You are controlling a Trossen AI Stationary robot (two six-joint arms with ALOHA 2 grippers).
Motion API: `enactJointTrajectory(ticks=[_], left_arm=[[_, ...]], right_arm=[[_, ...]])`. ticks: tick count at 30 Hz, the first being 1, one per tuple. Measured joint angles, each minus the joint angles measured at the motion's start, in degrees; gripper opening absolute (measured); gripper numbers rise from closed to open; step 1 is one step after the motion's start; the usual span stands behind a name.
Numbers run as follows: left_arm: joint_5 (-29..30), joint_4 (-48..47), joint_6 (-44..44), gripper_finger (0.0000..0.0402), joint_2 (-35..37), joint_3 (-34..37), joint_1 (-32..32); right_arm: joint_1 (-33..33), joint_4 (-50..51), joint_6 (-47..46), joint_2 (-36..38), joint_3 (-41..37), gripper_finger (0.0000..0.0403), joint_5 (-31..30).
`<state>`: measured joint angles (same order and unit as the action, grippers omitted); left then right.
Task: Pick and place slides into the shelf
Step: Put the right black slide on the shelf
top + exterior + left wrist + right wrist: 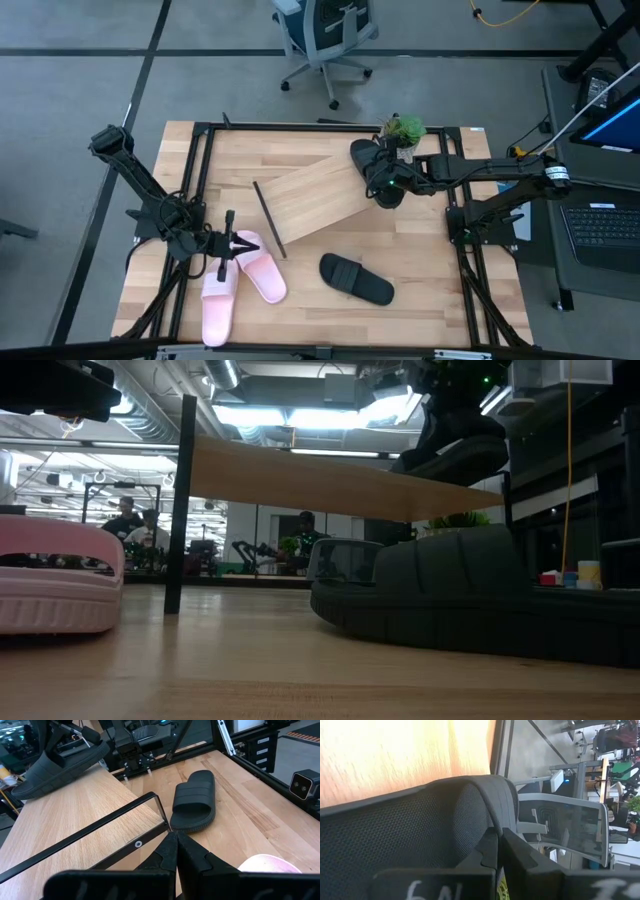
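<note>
Right pincer [383,176] clamps a black slide [368,158] at the shelf's [315,195] two o'clock end — next, release — left pincer [232,244] shut, empty

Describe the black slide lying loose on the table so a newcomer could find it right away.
Start at the slanted wooden shelf in the middle of the table. Just past its lower edge, toward the table's front, lies a black slide flat on the bare wood. The pink slides sit beside it, and the other black slide is gripped by the right gripper.
</note>
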<state>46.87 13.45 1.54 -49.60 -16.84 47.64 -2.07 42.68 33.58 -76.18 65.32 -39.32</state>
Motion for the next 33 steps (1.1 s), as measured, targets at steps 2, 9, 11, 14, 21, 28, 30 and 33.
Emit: enactJointTrajectory(ticks=[2, 9, 11, 14, 21, 28, 30, 33], left_arm=[[0.0, 0.0, 0.0, 0.0000, 0.0, 0.0, 0.0], [0.0, 0.0, 0.0, 0.0000, 0.0, 0.0, 0.0], [0.0, 0.0, 0.0, 0.0000, 0.0, 0.0, 0.0], [0.0, 0.0, -0.1, 0.0000, 0.0, 0.0, 0.0], [0.0, 0.0, -0.1, 0.0000, 0.0, 0.0, 0.0], [0.0, 0.0, 0.0, 0.0000, 0.0, 0.0, 0.0], [0.0, 0.0, 0.0, 0.0000, 0.0, 0.0, 0.0], [0.0, 0.0, 0.0, 0.0000, 0.0, 0.0, 0.0]], right_arm=[[0.0, 0.0, 0.0, 0.0, 0.0, 0.0012, 0.0], [0.0, 0.8, -0.1, 0.0, 0.0, 0.0012, 0.0], [0.0, 1.2, -0.3, 0.0, 0.0, 0.0012, 0.0], [0.0, 1.3, -0.4, 0.0, 0.0, 0.0012, 0.0], [0.0, 2.0, -0.5, 0.0, 0.0, 0.0012, 0.0], [0.0, 2.7, -0.8, 0.0, 0.0, 0.0037, 0.0], [0.0, 2.7, -1.6, 0.0, 0.0, 0.0039, 0.0], [0.0, 3.5, -1.8, 0.0, 0.0, 0.0036, 0.0]])
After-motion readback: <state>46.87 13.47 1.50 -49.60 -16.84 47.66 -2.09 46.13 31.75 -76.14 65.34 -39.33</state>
